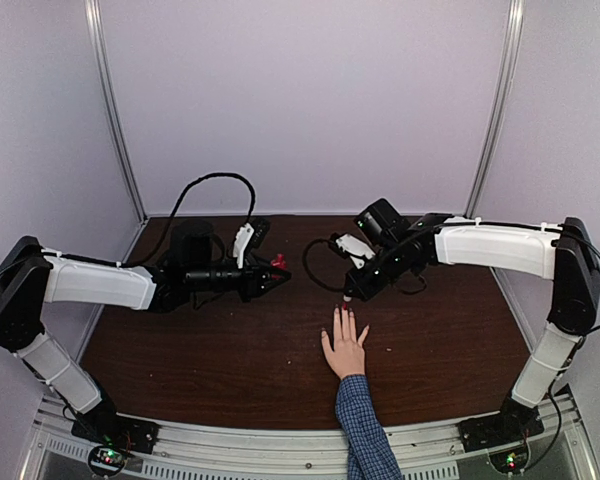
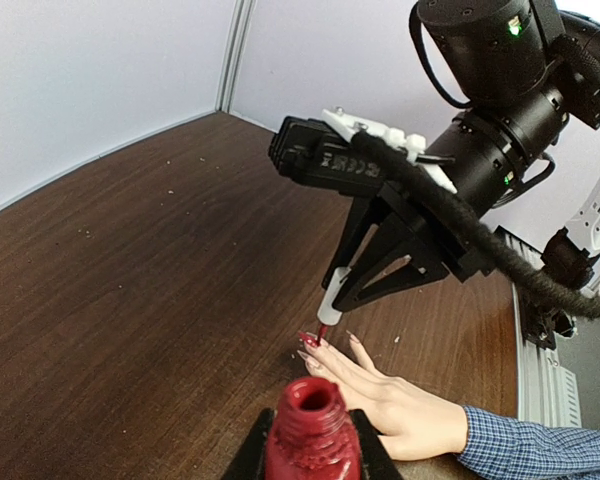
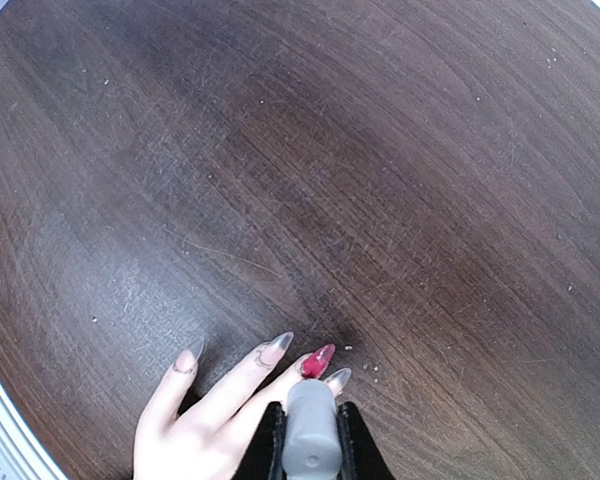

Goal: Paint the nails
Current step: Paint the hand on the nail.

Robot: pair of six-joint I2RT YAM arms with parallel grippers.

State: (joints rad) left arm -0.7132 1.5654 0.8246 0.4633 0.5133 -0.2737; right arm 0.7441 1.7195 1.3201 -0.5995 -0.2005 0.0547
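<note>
Two arms meet over the dark desk (image 1: 180, 370) in the top view. My left tool (image 1: 272, 272) is clamped on a small red bottle (image 1: 277, 263), kept off to the side so it stays steady and reachable. My right tool (image 1: 352, 290) hangs just beyond the fingertips of a hand (image 1: 345, 348) lying flat, blue checked sleeve (image 1: 363, 432) toward the near edge.

From the left wrist, the open bottle neck (image 2: 311, 400) sits between my jaws. Opposite, the right tool (image 2: 332, 300) grips a white brush cap (image 2: 332, 297), bristles at the nails (image 2: 308, 340), one already dark red.

From the right wrist, the cap (image 3: 310, 430) is pinched between my jaws and hides the brush tip. One nail (image 3: 318, 360) is red; its neighbours look unpainted. Nothing else crowds the hand, only specks on the wood.
</note>
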